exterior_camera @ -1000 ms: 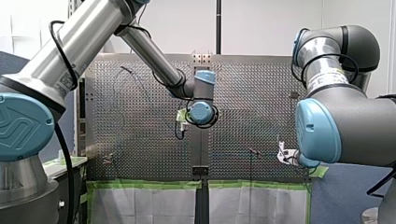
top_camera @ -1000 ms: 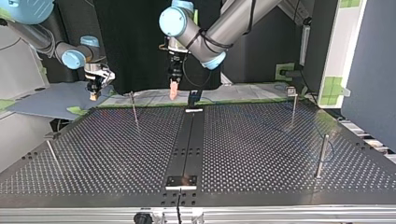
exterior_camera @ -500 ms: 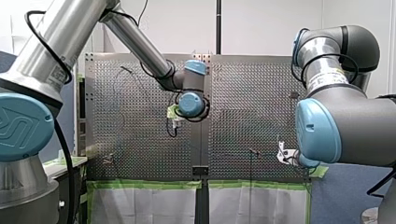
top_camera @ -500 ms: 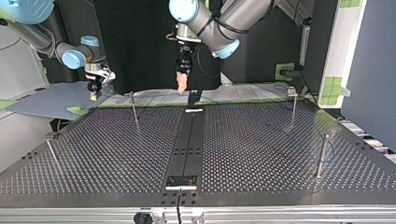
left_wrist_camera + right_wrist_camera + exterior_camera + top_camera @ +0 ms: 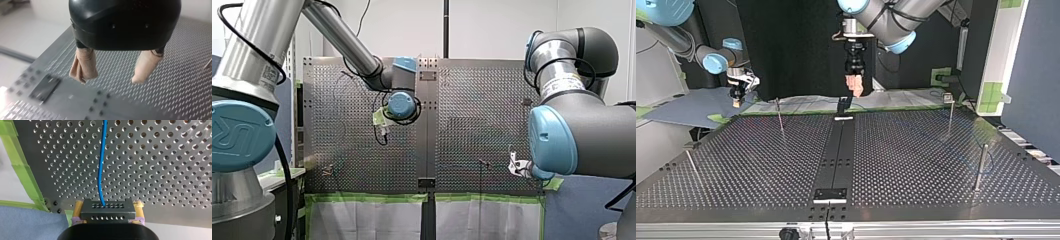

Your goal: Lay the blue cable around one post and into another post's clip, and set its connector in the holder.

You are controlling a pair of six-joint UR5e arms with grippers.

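In the right wrist view my right gripper (image 5: 108,206) is shut on a black perforated connector block (image 5: 108,212). The blue cable (image 5: 101,170) runs out of the block, straight ahead over the perforated plate. In the top view this gripper (image 5: 737,101) hangs past the table's far left corner. My left gripper (image 5: 854,86) hovers above the far end of the black centre strip. Its beige-padded fingers (image 5: 84,66) stand open with nothing between them. A faint blue loop of cable (image 5: 992,161) lies by the post (image 5: 980,166) at the top view's right.
Thin metal posts stand at the far left (image 5: 780,116), far right (image 5: 950,112) and near left (image 5: 691,164) of the top view. A black holder (image 5: 842,105) sits at the centre strip's far end. Green tape (image 5: 17,162) lines the plate's edge.
My left arm has swung toward the top view's right and risen a little, its gripper still open. My right arm has not moved.
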